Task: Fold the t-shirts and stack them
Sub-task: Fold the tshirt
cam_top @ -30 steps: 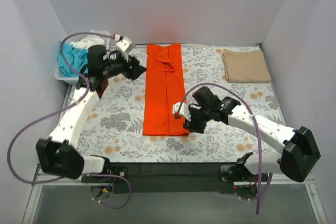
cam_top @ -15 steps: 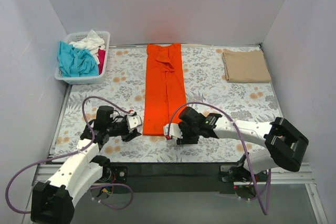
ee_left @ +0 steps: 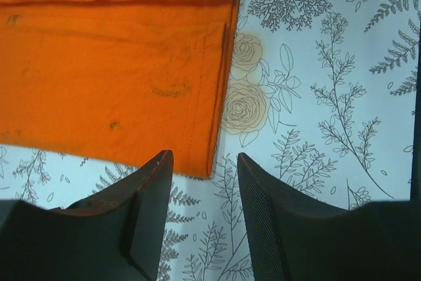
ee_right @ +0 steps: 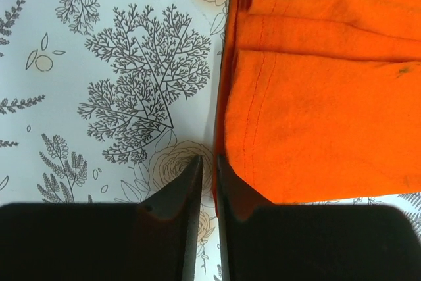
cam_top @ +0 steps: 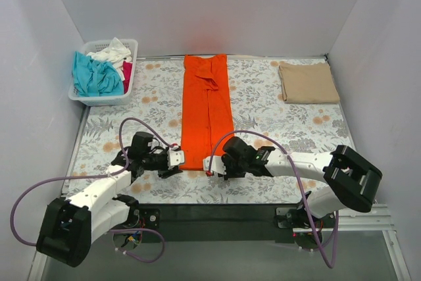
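Observation:
A bright orange t-shirt (cam_top: 205,103) lies folded into a long strip down the middle of the table. My left gripper (cam_top: 172,162) is open at its near left corner. In the left wrist view that corner (ee_left: 197,156) lies just ahead of the gap between the fingers (ee_left: 151,195). My right gripper (cam_top: 227,165) is at the near right corner. In the right wrist view its jaws (ee_right: 209,162) are almost closed on the orange edge (ee_right: 329,110). A folded tan t-shirt (cam_top: 308,82) lies at the far right.
A white slatted basket (cam_top: 99,101) at the far left holds teal (cam_top: 95,77), white (cam_top: 110,52) and pink-red (cam_top: 127,70) shirts. The table wears a floral cloth (cam_top: 276,123). White walls stand on three sides.
My left arm swung from the basket down to the orange shirt's near left corner. My right gripper shifted slightly left and nearer at the near right corner.

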### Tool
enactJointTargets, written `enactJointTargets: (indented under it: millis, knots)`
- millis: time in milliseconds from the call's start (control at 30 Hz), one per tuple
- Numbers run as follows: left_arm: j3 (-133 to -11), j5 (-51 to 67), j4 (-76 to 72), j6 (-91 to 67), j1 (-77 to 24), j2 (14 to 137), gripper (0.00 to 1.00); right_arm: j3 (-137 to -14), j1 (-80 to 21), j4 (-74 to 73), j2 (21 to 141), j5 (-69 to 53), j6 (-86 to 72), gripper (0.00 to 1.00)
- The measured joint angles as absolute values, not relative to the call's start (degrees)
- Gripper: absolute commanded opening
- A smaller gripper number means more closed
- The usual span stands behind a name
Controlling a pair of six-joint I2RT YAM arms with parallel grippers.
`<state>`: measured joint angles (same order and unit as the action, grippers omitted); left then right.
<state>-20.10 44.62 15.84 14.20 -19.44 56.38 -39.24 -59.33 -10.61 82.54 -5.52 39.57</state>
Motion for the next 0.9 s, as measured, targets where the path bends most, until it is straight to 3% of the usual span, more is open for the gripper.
enactJointTargets:
  millis: [167, 367, 500, 667, 900]
  knots:
    - [-18.61, 42.85, 11.27, 13.82, -23.22, 59.92, 0.41, -38.26, -59.33, -8.05, 82.61, -5.48, 39.57, 0.02]
    - [-17.87, 39.48, 5.26, 11.75, -25.96, 65.45, 0.39, -37.3, -59.37, -6.26, 82.3, -4.93, 39.7, 0.01]
    - [-17.87, 38.15, 2.52, 11.35, -27.77, 66.72, 0.28, -36.71, -59.37, -5.72, 81.84, -4.82, 40.07, 0.01]
    - [-18.87, 36.69, 1.21, 10.92, -28.86, 68.71, 0.14, -36.6, -59.37, -7.55, 80.36, -4.16, 39.07, 0.33]
    - [-19.66, 35.75, 1.89, 10.92, -29.02, 69.14, 0.07, -36.53, -59.37, -13.23, 74.24, -3.4, 38.98, 0.38]
